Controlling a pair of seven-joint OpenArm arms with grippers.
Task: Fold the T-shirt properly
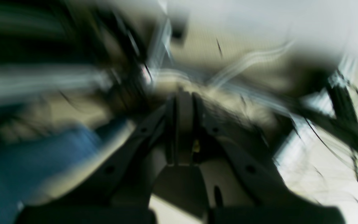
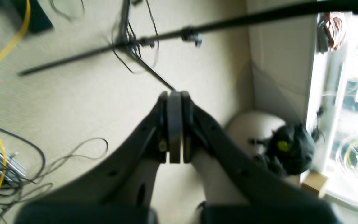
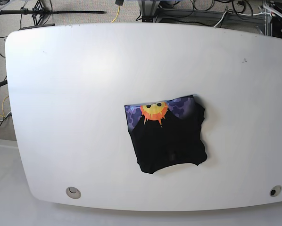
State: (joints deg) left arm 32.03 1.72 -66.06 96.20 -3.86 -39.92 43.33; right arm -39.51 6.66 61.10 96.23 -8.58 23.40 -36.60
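T-shirt [image 3: 168,136] sits folded into a rough square just right of centre on the white table [image 3: 75,94], plain black cloth over most of it, a strip of purple camouflage and the orange sun face peeking out along its far edge. Left gripper [image 1: 183,98] is pressed shut on nothing, its view badly smeared. Right gripper [image 2: 175,96] is likewise closed and empty, pointing at carpet and cables [image 2: 26,161].

White table [image 3: 61,94], beige carpet [image 2: 73,93] w/ loose cables [image 2: 36,161], bright window [image 2: 346,109].
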